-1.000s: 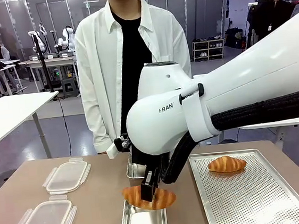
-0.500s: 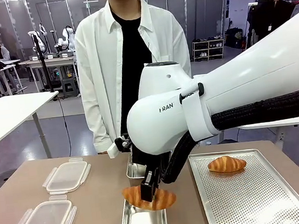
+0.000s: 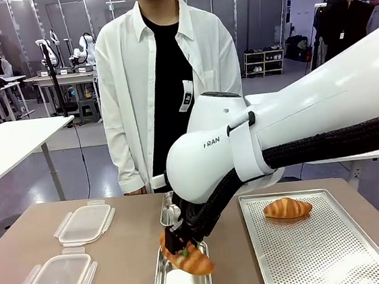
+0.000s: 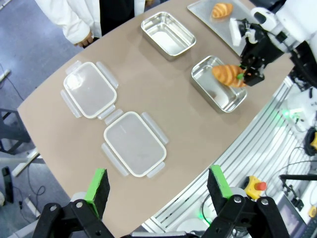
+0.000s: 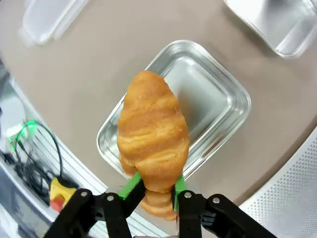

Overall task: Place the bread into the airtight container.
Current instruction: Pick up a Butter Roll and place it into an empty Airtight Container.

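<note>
While aloft, bread [image 3: 199, 264] aslant, tip downward

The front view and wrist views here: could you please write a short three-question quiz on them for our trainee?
1. True or false: the right gripper is shut on a croissant.
2. How many clear lids lie out? A) one B) two C) three
3. Fill in: the other croissant lies on the ___ tray.
Key: 1 true; 2 B; 3 perforated.
</note>
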Controlling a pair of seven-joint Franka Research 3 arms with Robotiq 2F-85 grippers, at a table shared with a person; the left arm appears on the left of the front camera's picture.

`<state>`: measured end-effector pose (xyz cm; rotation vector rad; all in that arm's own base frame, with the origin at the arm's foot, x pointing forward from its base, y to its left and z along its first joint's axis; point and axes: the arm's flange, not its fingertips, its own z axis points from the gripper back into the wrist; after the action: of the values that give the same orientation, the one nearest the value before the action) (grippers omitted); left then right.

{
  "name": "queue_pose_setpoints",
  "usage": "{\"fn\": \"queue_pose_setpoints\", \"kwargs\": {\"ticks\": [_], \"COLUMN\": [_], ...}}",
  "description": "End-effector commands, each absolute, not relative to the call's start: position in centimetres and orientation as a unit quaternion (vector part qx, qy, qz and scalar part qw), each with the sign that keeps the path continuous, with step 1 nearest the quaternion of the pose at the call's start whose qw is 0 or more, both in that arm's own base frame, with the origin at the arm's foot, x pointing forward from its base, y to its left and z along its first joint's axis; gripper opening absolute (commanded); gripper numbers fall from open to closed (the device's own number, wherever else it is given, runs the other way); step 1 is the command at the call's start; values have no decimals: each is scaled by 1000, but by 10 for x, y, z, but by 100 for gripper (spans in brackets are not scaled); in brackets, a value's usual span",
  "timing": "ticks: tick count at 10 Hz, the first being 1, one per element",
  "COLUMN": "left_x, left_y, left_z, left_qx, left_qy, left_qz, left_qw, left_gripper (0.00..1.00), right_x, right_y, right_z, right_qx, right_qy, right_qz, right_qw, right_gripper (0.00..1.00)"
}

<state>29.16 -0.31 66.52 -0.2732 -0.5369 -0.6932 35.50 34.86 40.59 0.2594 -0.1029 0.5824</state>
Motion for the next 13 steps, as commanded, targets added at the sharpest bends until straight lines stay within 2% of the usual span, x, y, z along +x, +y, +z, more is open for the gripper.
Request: {"fn": "queue_pose_setpoints", "kwargs": {"ticks": [1,4,8,9,10,11,12,13], "left_x": [292,292,292,292,292,292,292,292], "left_y": [-2,-2,-2,-2,-2,-2,-2,-2], "left_z": [666,666,666,666,666,666,666,666], "left_qx": [-133,-133,-133,-133,-133,-133,-133,-133], "left_qy": [-259,-259,-259,-259,-259,-259,-259,-259], "left_qz": [-344,-344,-344,-344,-344,-344,-344,-344], "left_qw": [893,893,893,893,893,893,893,893], "left_gripper": [100,100,100,100,100,100,100,100], "right_x": [350,355,361,364,364,364,363,363], "right_y": [351,361,371,374,376,377,377,377], "right_z": [393,384,364,362,361,360,359,358], "right_qx": [98,119,104,108,107,105,99,97], "right_qy": [-62,-59,-36,-48,-48,-47,-44,-44], "right_qz": [157,77,55,55,58,56,59,61], "right_qw": [981,988,992,991,991,992,992,992], "right_gripper": [26,26,26,47,62,84,98,100]}}
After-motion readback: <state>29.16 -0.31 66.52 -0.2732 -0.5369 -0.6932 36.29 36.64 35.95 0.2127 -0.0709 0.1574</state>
